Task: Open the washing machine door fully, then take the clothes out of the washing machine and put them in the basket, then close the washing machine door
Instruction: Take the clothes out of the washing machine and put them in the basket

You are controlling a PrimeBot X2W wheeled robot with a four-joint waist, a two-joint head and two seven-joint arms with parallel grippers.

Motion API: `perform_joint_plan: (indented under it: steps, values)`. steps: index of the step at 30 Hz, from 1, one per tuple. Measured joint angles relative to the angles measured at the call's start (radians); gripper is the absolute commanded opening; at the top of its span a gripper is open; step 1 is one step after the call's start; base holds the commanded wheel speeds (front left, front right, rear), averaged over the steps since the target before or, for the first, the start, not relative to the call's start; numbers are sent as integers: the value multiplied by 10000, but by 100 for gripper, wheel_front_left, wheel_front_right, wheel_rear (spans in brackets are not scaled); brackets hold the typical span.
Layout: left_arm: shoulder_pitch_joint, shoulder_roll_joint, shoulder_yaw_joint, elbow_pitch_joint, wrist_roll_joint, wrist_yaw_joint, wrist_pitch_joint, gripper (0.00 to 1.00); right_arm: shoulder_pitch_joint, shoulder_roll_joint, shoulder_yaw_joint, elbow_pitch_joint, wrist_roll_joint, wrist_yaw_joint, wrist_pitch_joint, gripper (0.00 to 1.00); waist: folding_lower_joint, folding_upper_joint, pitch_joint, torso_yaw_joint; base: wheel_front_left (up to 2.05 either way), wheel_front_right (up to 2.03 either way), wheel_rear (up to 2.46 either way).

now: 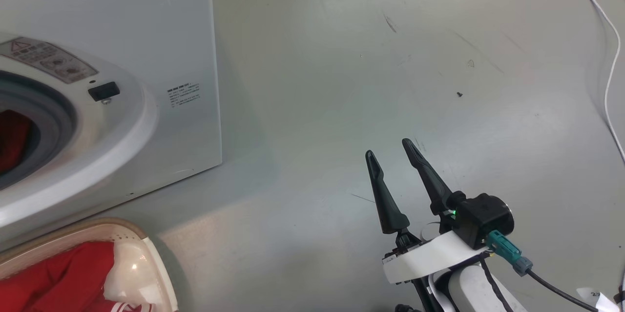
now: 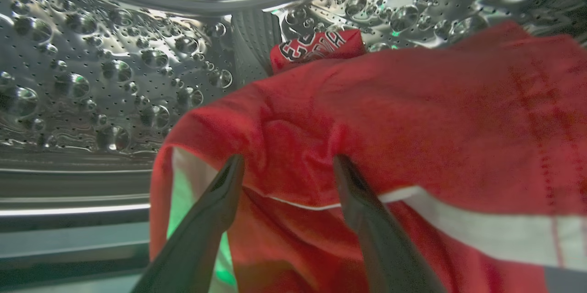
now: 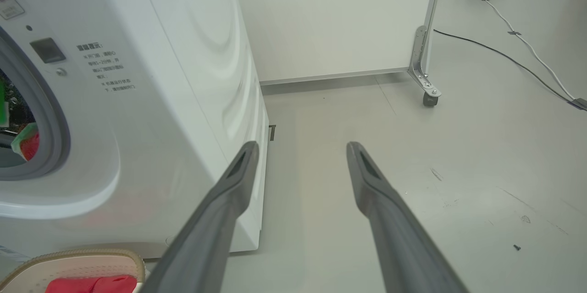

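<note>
Up close, the left gripper [image 2: 289, 162] is seen inside the shiny perforated steel drum [image 2: 91, 77], its two dark fingers spread wide apart. A bump of the bright red fabric garment [image 2: 412, 114] with its white stripe is sat right between the tips, but nothing is pinched. Whether the tips actually touch the cloth can't be told. The garment is heaped on the drum floor, and a folded bit with black-and-white lettering is poking up behind it.

In the head view, the right gripper [image 1: 388, 149] is held out over the bare grey floor [image 1: 342, 82], jaws wide and empty, well off to the side of the machine. At the lower left, the small cream perforated plastic basket [image 1: 128, 226] with the brown woven-look rim is parked just in front of the big white front-loading washing machine [image 1: 146, 33], and a second red piece with white trim [image 1: 63, 273] is already laid in it.

Further back, a dark red patch is seen through the grey rubber ring [image 1: 58, 121] of the opening, with a small black latch socket [image 1: 103, 91] beside it.

Farthest off, a white cable [image 1: 610, 58] is snaked across the floor, and a white panel on a caster [image 3: 429, 99] is stood behind the machine.
</note>
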Motion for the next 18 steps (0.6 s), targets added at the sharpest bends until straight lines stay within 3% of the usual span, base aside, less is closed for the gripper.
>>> perform_joint_plan:
  steps: [18]
  values:
    - [-605, -8, -65, 1116, -38, 113, 717, 100, -88, 4, 130, -84, 0, -84, 0, 100, 0, 0, 119, -98, 0, 0, 0]
